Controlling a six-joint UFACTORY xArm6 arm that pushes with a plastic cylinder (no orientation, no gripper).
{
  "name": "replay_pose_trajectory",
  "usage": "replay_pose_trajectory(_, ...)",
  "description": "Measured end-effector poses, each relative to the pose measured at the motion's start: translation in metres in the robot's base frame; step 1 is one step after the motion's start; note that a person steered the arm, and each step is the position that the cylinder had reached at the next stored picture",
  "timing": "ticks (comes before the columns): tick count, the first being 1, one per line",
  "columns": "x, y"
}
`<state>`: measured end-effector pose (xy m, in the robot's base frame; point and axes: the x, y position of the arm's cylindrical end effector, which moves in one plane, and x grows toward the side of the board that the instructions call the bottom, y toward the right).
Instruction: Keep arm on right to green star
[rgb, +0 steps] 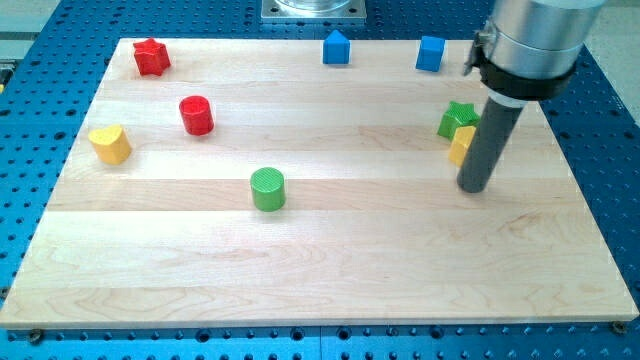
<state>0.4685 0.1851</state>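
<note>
Resting at right of frame, my tip (474, 187) sits just right of green star (457, 118) and yellow block (461, 146); task looks met. No hand fitted.

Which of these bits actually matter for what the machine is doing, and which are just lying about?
Part of the job:
green star
my tip, just right of and below the star

Lying about:
yellow block
green cylinder
red cylinder
red star
yellow heart
two blue blocks

A pale wooden surface (330, 250) with smooth, faintly glossy grain sits on a blue perforated metal base (610, 150). The rod (485, 140) looks matt dark grey.
</note>
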Motion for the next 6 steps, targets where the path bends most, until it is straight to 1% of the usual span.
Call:
replay_pose_trajectory(2,0.0,0.02)
replay_pose_trajectory(3,0.0,0.041)
replay_pose_trajectory(4,-0.003,0.098)
replay_pose_trajectory(5,-0.031,0.144)
replay_pose_trajectory(6,-0.059,0.16)
